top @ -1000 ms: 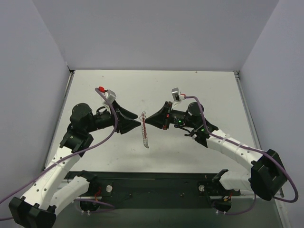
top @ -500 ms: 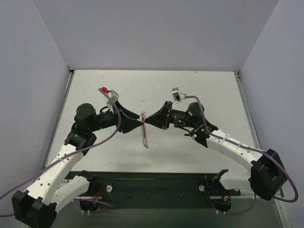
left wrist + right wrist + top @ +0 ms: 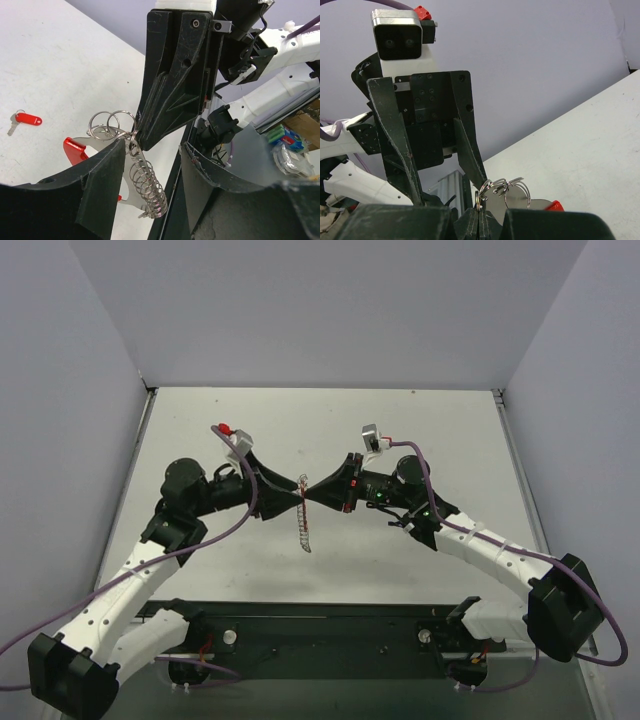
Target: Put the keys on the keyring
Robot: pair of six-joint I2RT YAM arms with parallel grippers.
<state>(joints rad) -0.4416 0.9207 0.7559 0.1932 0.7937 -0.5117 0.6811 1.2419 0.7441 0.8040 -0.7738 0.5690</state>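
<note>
Right gripper [image 3: 480, 216], black and two-fingered, is pinching the keyring [image 3: 146, 186], its fingers pressed together on one of the upper wire loops. That keyring, a thin grey-silver piece strung with many small silver wire loops and carrying a bright red part, is hanging in the air above the white table [image 3: 450, 440], over about the middle of it. In the top view it is showing as a narrow toothed strip dangling below the gripper tips.

Left gripper [image 3: 152, 150], also black, is facing the right gripper tip to tip with its fingers spread, one finger passing on each side of the upper loops. Whether either finger is touching the metal cannot be told.

Well apart from the keyring and beyond it in the left wrist view, the tiny key [image 3: 24, 119] with a red plastic head and a short silver shaft is lying flat on the table.

White left arm [image 3: 125, 590] and white right arm [image 3: 490, 555] are reaching inward from the near edge.
</note>
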